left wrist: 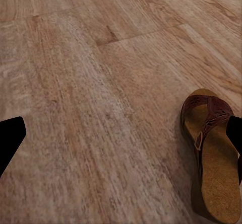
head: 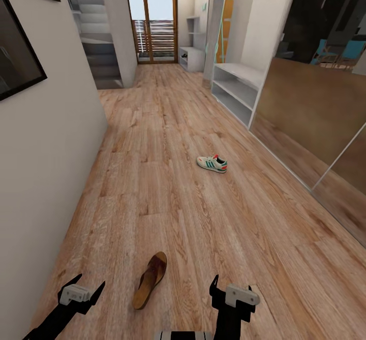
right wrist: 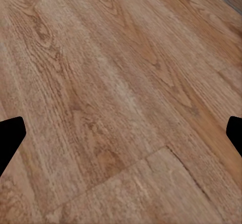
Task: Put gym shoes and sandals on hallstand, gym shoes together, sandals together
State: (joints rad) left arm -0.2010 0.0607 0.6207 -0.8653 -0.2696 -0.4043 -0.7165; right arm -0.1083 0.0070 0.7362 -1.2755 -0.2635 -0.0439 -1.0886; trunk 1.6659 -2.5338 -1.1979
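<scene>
- Your left gripper (head: 85, 290) hangs low over the floor (head: 168, 192) with its jaws spread wide and nothing between them; in the left wrist view its dark fingertips (left wrist: 10, 141) sit far apart at the picture's edges.
- Your right gripper (head: 231, 294) is held the same way, jaws parted and empty, with bare planks under it in the right wrist view.
- Both black arms reach forward and down from the bottom of the head view, each with a pale grey block at the wrist.
- One sandal (head: 150, 279) lies flat between the two grippers, nearer the left one. It is slim, with a tan cork-like sole and a dark brown patterned leather strap, and it touches neither gripper.
- One sneaker (head: 212, 163) rests on the planks well ahead and to the right: cream with green stripes and an orange-red heel.
- The shoe rack (head: 238, 89), pale grey with open shelves, stands farther on against the right wall.
- The floor is warm brown wood-grain planking.
</scene>
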